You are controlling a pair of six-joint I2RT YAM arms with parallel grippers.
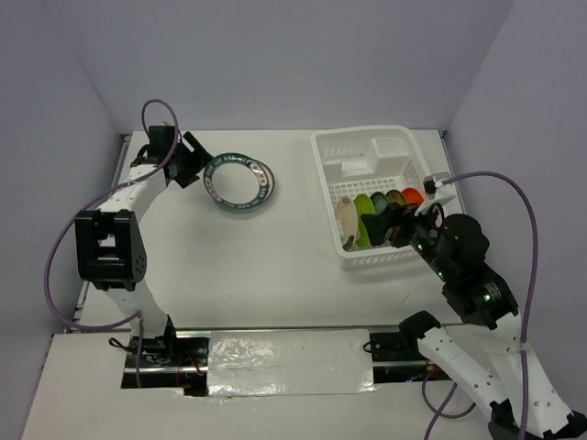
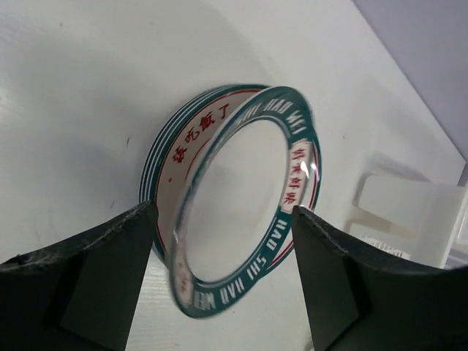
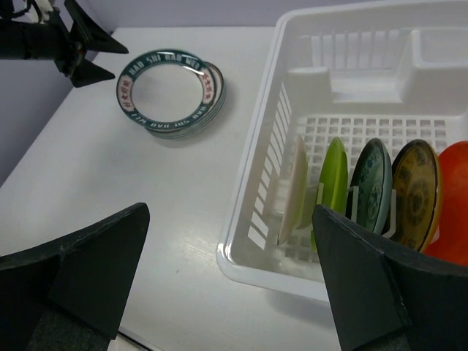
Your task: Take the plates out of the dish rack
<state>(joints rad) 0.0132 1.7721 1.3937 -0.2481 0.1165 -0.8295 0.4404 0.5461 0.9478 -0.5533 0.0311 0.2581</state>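
The white dish rack [image 1: 323, 174] stands at the right, and shows in the right wrist view [image 3: 256, 256]. Several plates stand on edge in it: white [image 3: 296, 194], lime green [image 3: 333, 179], dark teal patterned [image 3: 373, 179], yellow-brown patterned [image 3: 417, 190], orange-red [image 3: 453, 197]. A teal-rimmed plate with white lettering [image 1: 240, 181] lies tilted on top of another plate [image 1: 267, 179]. My left gripper [image 1: 197, 160] is open at its left edge, the near rim [image 2: 241, 190] between the fingers [image 2: 95, 278]. My right gripper [image 3: 230, 270] is open and empty above the plates in the rack.
The rack's small side compartment [image 3: 439, 55] is at its far end. Purple cables loop off both arms. The enclosure walls stand close behind the left gripper and right of the rack. A taped strip [image 1: 289, 362] runs along the near edge.
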